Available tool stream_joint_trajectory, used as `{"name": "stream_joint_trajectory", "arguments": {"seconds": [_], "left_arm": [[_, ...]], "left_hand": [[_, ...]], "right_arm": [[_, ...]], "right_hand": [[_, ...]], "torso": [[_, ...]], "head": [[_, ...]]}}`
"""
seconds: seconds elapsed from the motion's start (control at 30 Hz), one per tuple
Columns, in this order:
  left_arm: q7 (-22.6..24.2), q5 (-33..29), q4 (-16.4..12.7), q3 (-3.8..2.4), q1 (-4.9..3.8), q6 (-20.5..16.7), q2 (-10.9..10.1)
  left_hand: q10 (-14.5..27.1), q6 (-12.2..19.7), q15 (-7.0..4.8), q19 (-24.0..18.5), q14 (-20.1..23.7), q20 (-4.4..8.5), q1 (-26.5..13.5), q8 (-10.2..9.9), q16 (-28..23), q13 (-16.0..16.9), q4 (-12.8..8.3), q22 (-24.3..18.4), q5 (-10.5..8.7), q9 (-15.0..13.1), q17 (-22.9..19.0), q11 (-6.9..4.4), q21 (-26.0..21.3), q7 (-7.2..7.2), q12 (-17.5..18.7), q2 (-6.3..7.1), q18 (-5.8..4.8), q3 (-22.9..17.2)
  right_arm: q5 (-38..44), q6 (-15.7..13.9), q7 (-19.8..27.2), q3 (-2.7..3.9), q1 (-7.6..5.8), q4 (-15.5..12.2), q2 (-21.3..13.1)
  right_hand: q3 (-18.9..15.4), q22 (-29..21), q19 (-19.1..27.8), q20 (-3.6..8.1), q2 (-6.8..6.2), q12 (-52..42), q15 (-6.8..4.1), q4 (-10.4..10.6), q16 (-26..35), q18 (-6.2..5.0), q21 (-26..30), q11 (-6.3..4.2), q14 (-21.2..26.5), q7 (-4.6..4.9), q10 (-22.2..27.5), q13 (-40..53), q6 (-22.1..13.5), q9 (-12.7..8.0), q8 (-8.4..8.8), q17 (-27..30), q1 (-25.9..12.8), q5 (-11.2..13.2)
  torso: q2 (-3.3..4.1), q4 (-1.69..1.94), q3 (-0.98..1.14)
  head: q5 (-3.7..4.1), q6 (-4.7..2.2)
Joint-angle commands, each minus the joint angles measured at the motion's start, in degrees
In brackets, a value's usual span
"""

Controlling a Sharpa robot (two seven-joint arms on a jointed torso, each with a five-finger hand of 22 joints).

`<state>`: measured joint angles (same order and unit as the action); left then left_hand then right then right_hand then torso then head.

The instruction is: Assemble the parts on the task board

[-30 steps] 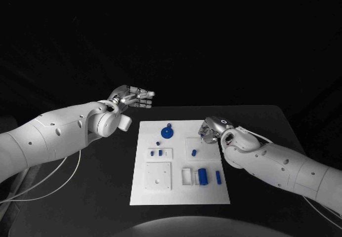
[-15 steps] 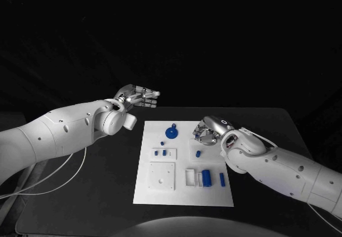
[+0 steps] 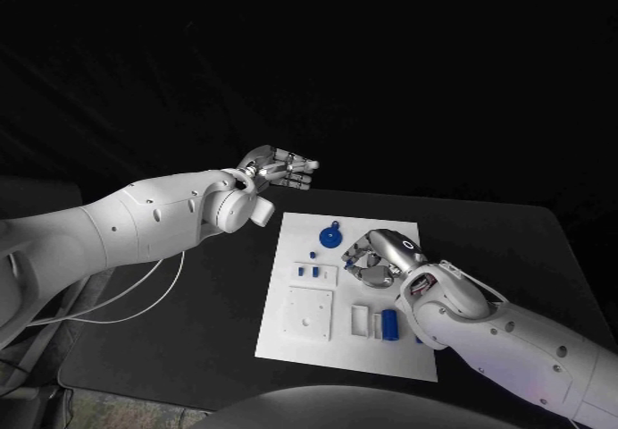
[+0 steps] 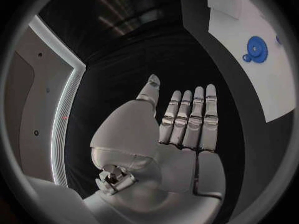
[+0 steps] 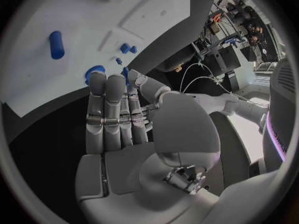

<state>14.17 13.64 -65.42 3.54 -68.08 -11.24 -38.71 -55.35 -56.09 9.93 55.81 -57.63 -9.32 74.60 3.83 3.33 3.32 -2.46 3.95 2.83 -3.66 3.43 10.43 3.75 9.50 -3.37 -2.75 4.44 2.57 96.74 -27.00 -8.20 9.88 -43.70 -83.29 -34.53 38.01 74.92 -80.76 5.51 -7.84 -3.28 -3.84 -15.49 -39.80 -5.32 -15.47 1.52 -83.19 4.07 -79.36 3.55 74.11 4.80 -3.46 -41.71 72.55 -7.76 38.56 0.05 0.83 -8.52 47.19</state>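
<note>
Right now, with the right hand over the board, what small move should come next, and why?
Probably move the small blue part in the right hand to the empty slot in the small white plate. The hand's fingers look closed on the part in the right wrist view and it hovers over the board's middle, beside the blue gear. The left hand is off the board, holding nothing.

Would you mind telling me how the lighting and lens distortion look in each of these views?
Head view: dark surroundings, the white task board stands out brightly. Left wrist view: fisheye bends the board's edges, and the left hand is evenly lit. Right wrist view: same curving, with a bright room glow beside the right hand.
</note>
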Motion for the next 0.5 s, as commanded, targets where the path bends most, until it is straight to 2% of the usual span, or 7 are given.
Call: {"name": "stream_joint_trajectory", "arguments": {"seconds": [0.03, 0.17, 0.33, 0.5], "left_arm": [[0.66, 0.28, 0.08, -0.04, -0.07, 0.62, 0.23], [0.61, 0.28, 0.11, -0.04, -0.07, 0.65, 0.36], [0.54, 0.28, 0.08, -0.03, -0.07, 0.68, 0.42], [0.43, 0.36, 0.05, -0.03, -0.08, 0.68, 0.42]], "left_hand": [[0.24, 0.42, 0.04, -0.13, 0.17, 0.04, -0.01, -0.11, 0.23, 0.02, 0.19, -0.09, -0.14, -0.02, 0.08, -0.09, 0.08, 0.0, -0.07, -0.36, 0.81, 0.03], [0.19, 0.3, 0.03, -0.11, 0.14, 0.05, 0.07, -0.09, 0.23, 0.02, 0.17, -0.09, -0.13, -0.02, 0.08, -0.12, 0.08, -0.04, -0.08, -0.48, 0.82, 0.04], [0.19, 0.3, 0.03, -0.11, 0.14, 0.05, 0.07, -0.09, 0.23, 0.02, 0.17, -0.09, -0.13, -0.02, 0.08, -0.12, 0.08, -0.04, -0.08, -0.48, 0.82, 0.04], [0.17, 0.12, 0.02, -0.11, 0.13, 0.05, 0.2, -0.04, 0.23, 0.02, 0.16, -0.09, -0.14, -0.04, 0.08, -0.13, 0.08, -0.11, -0.08, -0.53, 0.81, 0.07]], "right_arm": [[3.17, -3.8, 1.59, -0.12, 1.01, 0.1, 0.69], [4.16, -4.6, 1.05, -0.34, 2.16, 0.35, 1.5], [5.26, -4.77, -0.64, -0.56, 3.31, 0.8, 2.35], [6.34, -4.09, -2.56, -1.33, 3.98, 1.58, 3.16]], "right_hand": [[-0.12, 1.13, -0.5, -0.07, 0.45, -0.19, -0.29, -0.06, 0.24, -1.26, 0.24, -0.55, -0.14, 0.03, -0.79, 0.16, 0.39, 0.07, -0.21, -0.05, 0.09, 0.26], [0.02, 1.13, -0.6, -0.07, 0.36, -0.18, -0.3, -0.1, 0.23, -1.25, 0.2, -0.55, -0.19, 0.02, -0.83, 0.15, 0.43, 0.04, -0.2, -0.02, 0.14, 0.35], [0.36, 1.14, -0.65, -0.05, 0.25, -0.18, -0.3, -0.02, 0.19, -1.17, 0.17, -0.56, -0.24, 0.01, -0.86, 0.15, 0.46, -0.01, -0.19, 0.04, 0.03, 0.49], [0.42, 1.13, -0.63, -0.05, 0.23, -0.18, -0.31, 0.0, 0.18, -1.16, 0.18, -0.56, -0.23, 0.01, -0.85, 0.15, 0.47, -0.02, -0.19, 0.06, 0.03, 0.48]], "torso": [[0.01, 0.06, 0.01], [0.0, -0.01, -0.01], [-0.01, 0.01, -0.02], [0.0, 0.02, 0.0]], "head": [[-1.62, 0.75], [-2.51, 1.15], [-2.9, 1.32], [-3.22, 1.5]]}}
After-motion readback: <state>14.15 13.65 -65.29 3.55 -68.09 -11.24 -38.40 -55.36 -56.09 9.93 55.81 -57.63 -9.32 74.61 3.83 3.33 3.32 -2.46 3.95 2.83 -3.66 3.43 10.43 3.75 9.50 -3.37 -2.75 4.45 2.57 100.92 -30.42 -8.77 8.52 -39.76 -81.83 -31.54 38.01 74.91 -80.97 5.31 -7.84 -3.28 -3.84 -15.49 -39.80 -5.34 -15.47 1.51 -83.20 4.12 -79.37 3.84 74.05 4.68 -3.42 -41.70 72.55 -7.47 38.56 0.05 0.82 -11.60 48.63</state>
